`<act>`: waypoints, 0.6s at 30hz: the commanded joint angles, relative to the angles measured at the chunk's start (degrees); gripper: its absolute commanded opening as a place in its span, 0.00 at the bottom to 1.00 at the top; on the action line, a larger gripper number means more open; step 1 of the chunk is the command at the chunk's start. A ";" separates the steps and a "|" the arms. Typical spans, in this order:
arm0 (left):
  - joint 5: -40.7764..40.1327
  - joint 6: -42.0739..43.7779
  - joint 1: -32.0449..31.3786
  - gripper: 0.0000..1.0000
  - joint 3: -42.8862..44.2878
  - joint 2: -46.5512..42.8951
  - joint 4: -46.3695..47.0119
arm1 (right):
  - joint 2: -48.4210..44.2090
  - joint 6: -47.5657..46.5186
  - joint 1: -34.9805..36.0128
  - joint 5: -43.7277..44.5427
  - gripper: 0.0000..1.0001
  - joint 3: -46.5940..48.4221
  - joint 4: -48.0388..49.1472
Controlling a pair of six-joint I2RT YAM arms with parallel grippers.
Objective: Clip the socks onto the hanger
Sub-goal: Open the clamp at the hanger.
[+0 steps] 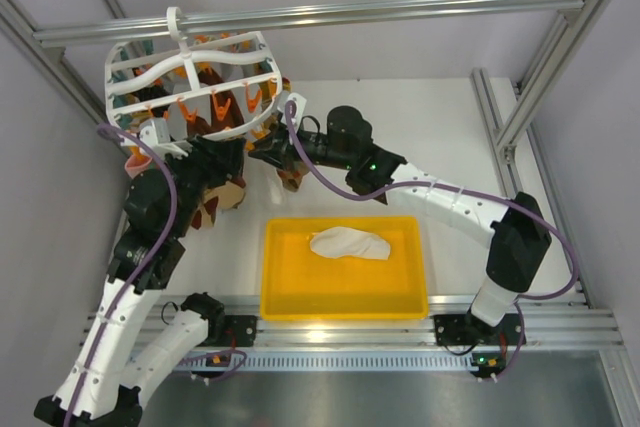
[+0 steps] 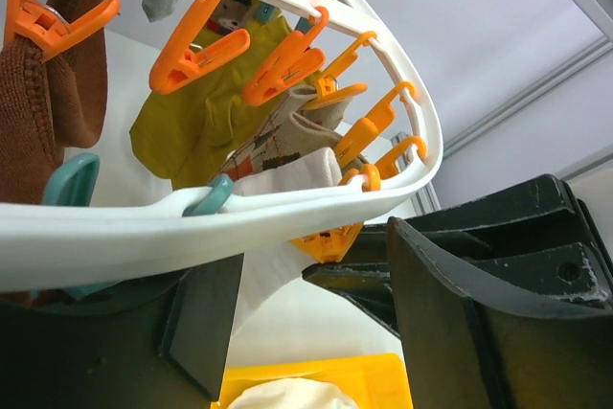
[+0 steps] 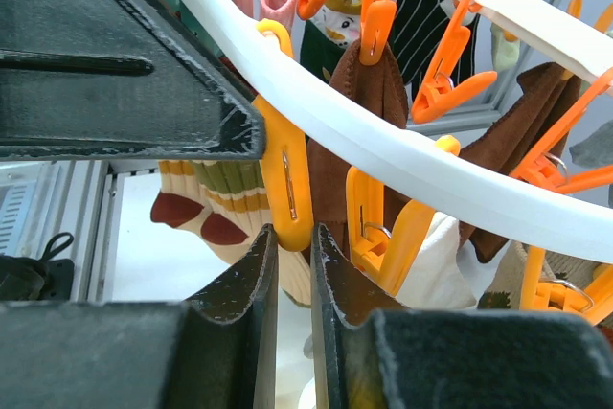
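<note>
Found the hanger (image 1: 150,74) hung on the rail (image 1: 330,15) (rear left); found a sock (image 1: 350,244) lying in the tray (image 1: 320,292), nearer and rightward.

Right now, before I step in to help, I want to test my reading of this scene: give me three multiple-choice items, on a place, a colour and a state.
1. Where does the loose cream sock lie? A in the yellow tray; B on a chair; C in a blue bucket.
2. What colour is the hanger frame? A black; B white; C green.
3. How is the left pincer? A open; B shut; C out of view.
Key: 1 A, it lies inside the tray; 2 B, white lattice; 3 A, its fingers stand wide apart.
</note>
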 commanded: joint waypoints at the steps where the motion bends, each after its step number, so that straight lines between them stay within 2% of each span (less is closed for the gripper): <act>1: -0.93 -1.17 0.21 0.65 -0.83 1.05 5.36 | -3.34 0.56 1.11 -0.75 0.00 -0.09 4.37; 12: -3.13 -2.67 0.21 0.57 -0.22 2.99 7.65 | -3.87 -0.14 1.46 -1.19 0.00 -0.97 4.20; 18: -3.04 -3.55 0.21 0.43 -0.48 3.42 7.48 | -3.96 -0.75 1.64 -2.07 0.00 -1.32 3.85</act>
